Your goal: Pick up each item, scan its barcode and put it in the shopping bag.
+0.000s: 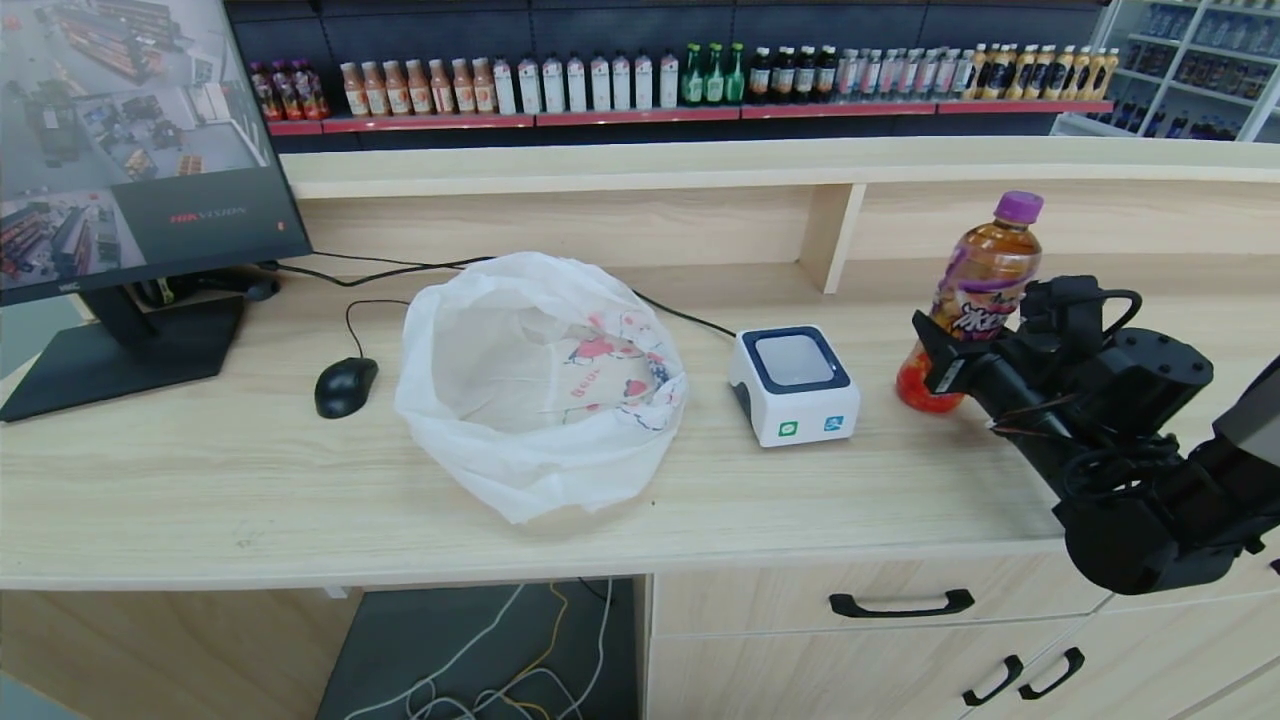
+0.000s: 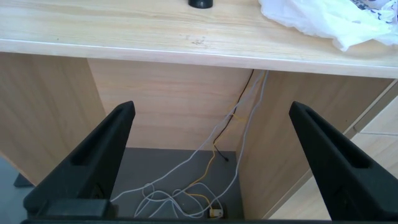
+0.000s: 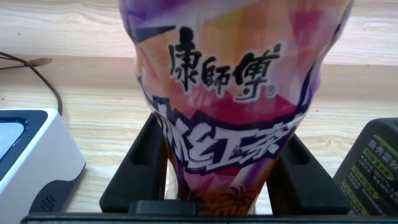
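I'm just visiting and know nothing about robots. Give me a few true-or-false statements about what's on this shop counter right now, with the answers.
1. The right hand grips the purple-capped plastic bottle of amber drink. True.
2. That bottle lies inside the white plastic shopping bag. False: it stands upright on the wooden counter, right of the white box scanner.
3. The black computer mouse sits left of the bag. True.
4. The left hand holds an item. False: it is open and empty, low in front of the counter's edge.
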